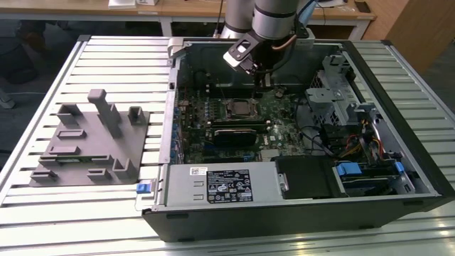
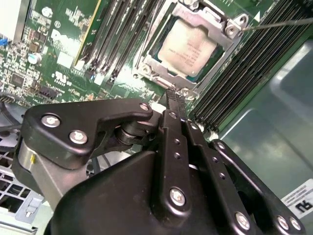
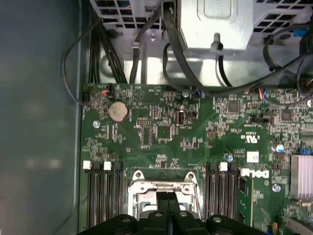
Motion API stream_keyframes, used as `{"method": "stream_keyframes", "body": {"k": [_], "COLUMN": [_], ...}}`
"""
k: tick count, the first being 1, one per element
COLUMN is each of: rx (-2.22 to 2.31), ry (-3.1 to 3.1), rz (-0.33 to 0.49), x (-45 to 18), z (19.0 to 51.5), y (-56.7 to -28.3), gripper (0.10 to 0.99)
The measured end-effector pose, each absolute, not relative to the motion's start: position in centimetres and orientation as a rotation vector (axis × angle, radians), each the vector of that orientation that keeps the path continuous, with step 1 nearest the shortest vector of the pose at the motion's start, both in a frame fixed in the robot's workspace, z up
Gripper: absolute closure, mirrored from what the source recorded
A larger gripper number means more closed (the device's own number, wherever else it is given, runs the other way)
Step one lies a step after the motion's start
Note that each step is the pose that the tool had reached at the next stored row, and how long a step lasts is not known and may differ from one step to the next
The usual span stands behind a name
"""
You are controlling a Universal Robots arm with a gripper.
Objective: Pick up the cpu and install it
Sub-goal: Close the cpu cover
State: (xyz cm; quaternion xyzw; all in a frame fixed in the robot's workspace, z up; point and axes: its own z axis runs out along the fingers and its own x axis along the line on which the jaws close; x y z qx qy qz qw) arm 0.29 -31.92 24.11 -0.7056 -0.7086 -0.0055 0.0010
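- Second wrist view: the fingers [image 2: 176, 104] are pressed together tip to tip with nothing between them. You have a clenched, empty gripper [image 2: 176, 98].
- Same view: the tips sit at the near edge of the socket frame [image 2: 200, 14], close to one corner. I cannot tell whether they touch it.
- The cpu [image 2: 188, 46] lies flat inside that frame, pale metal top up. It is just past the fingertips across the frame's near edge, and apart from them.
- The cpu is square, so it has no long axis for you to line up. Its edges run parallel to the frame and to the rows of memory slots [image 2: 115, 29] beside it.
- A thin lever [image 2: 279, 22] juts out from the frame's far corner, away from the fingers.
- First wrist view: the gripper [image 3: 168, 198] hangs over the socket frame [image 3: 139, 188], between the two banks of slots on the circuit board [image 3: 161, 132].
- Exterior view: the gripper [image 1: 269, 85] is down inside the open computer case [image 1: 398, 176]. The cpu [image 1: 238, 108] lies from it toward the exterior view's left and nearer the camera.
- The grey fixture [image 1: 85, 144] stands on the slatted table [image 1: 42, 224] outside the case, well apart.
- Judgement: the cpu looks seated in its socket. Whether the frame is latched, I cannot tell.
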Motion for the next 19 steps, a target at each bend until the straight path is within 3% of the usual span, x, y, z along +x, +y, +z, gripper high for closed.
{"method": "stream_keyframes", "body": {"k": [19], "rx": [-2.215], "ry": [-2.225], "rz": [-0.017], "x": [-0.52], "z": [23.92], "y": [-31.92], "gripper": [0.98]}}
